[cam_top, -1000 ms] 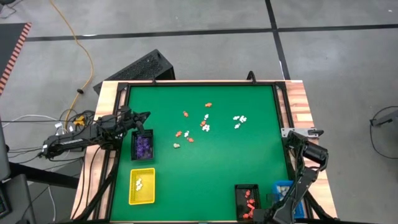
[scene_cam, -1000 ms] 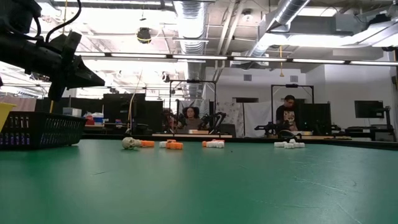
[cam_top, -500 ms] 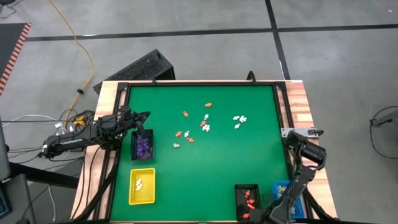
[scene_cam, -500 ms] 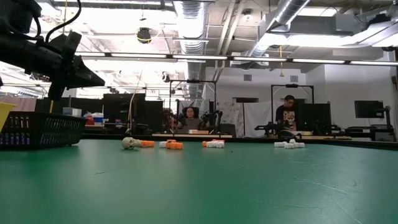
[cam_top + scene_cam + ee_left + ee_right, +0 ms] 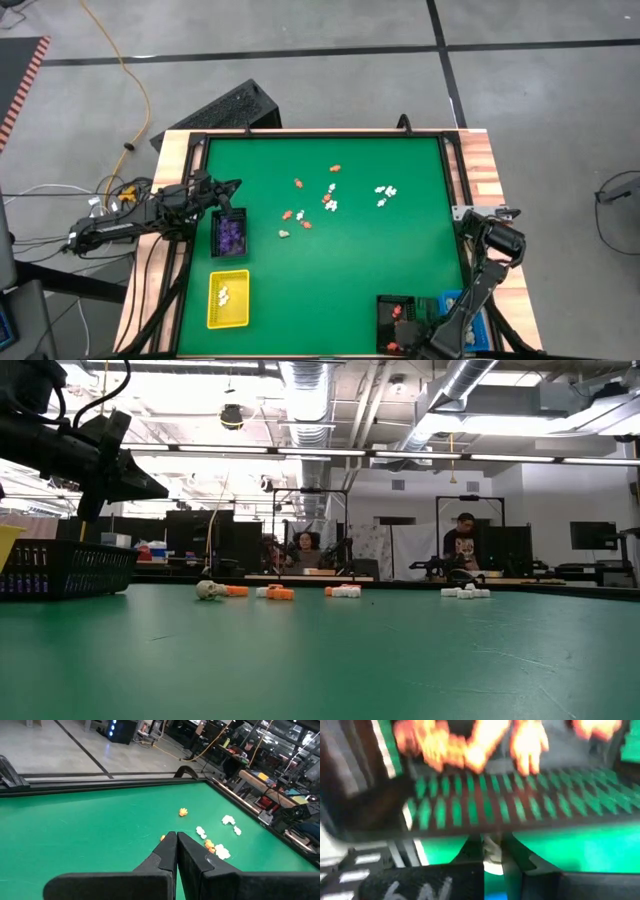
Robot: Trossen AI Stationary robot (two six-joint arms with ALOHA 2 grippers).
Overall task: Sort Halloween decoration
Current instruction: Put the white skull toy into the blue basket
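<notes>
- Figurines: orange and white pieces lie loose on the green mat, well ahead of the left gripper and far from the right gripper.
- White figurine: a small white piece sits pinched between the right gripper's fingertips.
- Right gripper: clamped on the white figurine, just beside the wall of the black tray of orange pieces; the blue tray lies at its other side.
- Left gripper: fingers pressed together, grasping nothing, raised over the mat's left edge.
- Purple tray: directly beside the left gripper, holding purple pieces.
- Yellow tray: nearer the front along the same edge, holding white pieces.
</notes>
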